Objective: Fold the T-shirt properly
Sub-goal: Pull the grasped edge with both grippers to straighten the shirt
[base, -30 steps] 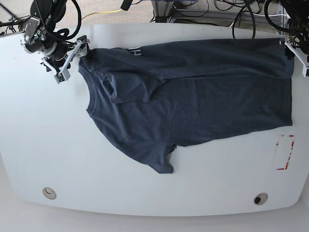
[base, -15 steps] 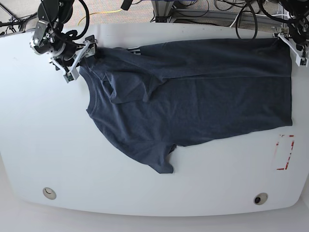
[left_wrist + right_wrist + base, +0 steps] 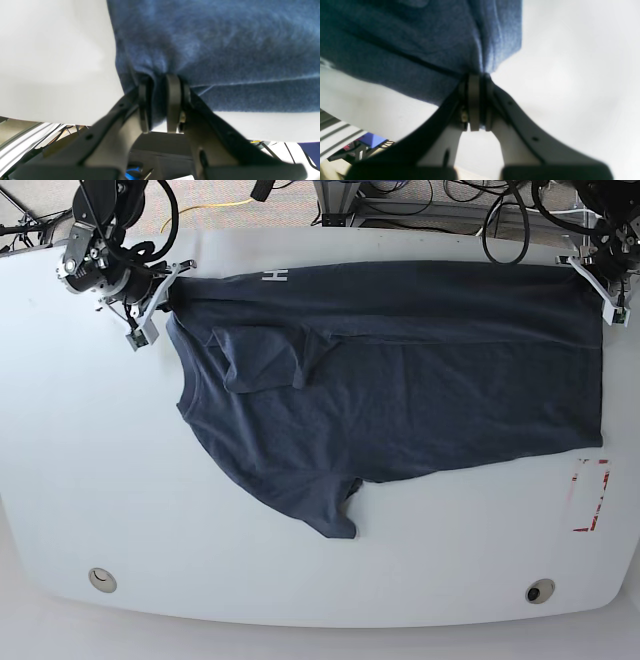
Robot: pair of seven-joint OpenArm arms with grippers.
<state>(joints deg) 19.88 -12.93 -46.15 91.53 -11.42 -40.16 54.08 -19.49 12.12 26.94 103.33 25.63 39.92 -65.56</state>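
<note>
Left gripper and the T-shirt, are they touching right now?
Touching. The left wrist view shows the left gripper with its jaws pinched on a bunched fold of the T-shirt.

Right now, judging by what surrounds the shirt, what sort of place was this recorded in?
Probably a robotics lab or test bench, not a home. A dark navy-blue T-shirt lies on a bare white rounded tabletop, black cables and metal framing crowd the far edge, and a red-marked rectangle is taped on the surface.

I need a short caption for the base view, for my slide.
Both grippers, right and left, pinch the far corners of a navy T-shirt spread on the white table.
</note>
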